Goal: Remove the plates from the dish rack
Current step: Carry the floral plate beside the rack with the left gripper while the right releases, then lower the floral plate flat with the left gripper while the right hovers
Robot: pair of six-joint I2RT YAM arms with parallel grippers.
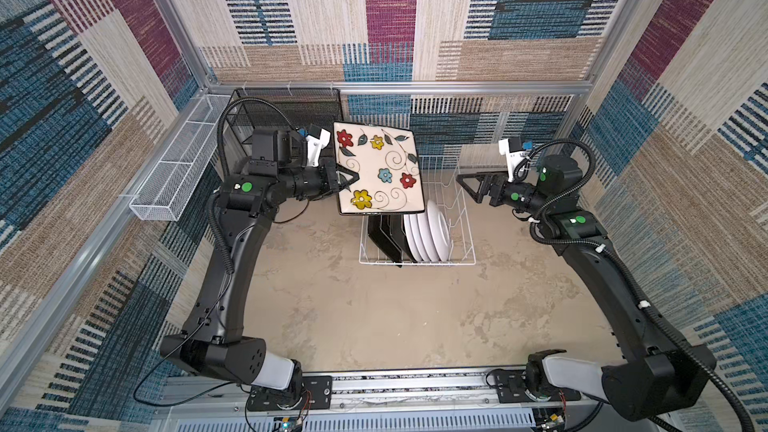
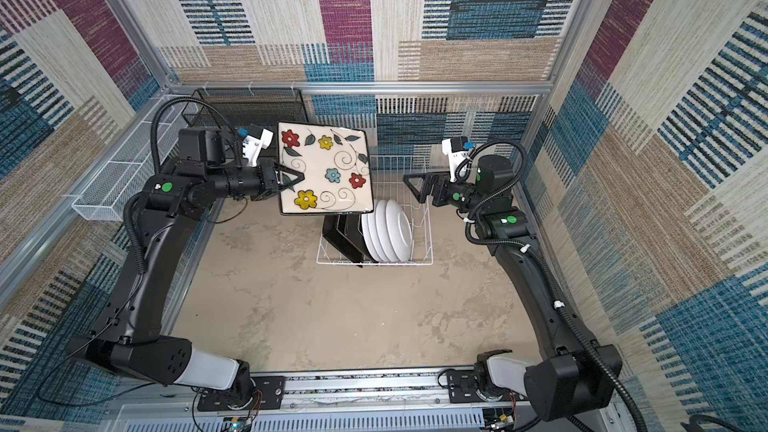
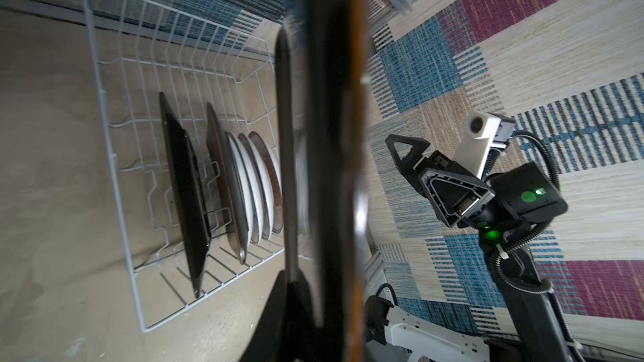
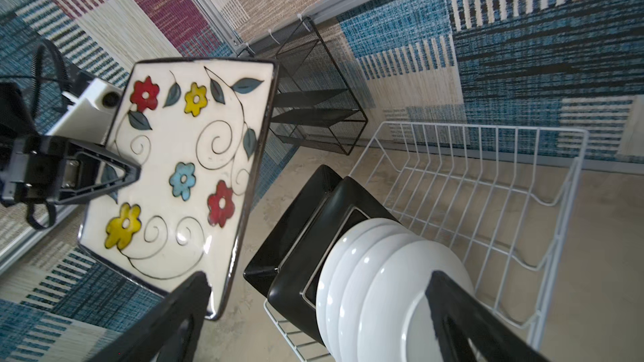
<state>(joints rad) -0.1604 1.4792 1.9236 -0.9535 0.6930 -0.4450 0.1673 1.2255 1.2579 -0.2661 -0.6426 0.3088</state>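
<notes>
Left end effector [image 1: 351, 179] grips flowered plate [image 1: 382, 172] (wrist sees edge); right end effector [image 1: 467, 187] gapes.

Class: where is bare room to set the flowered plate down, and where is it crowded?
Bare: the tabletop between the dish rack and the front rail; also the rack's far end. Crowded: the rack's near end, packed with square plates and round plates.

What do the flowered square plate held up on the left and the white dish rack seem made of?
The flowered square plate: likely glazed ceramic; the cream face is glossy with bright highlights, rim dark. The dish rack: apparently metal wire with a white coating, thin rods joined in a grid; coating type unclear.
</notes>
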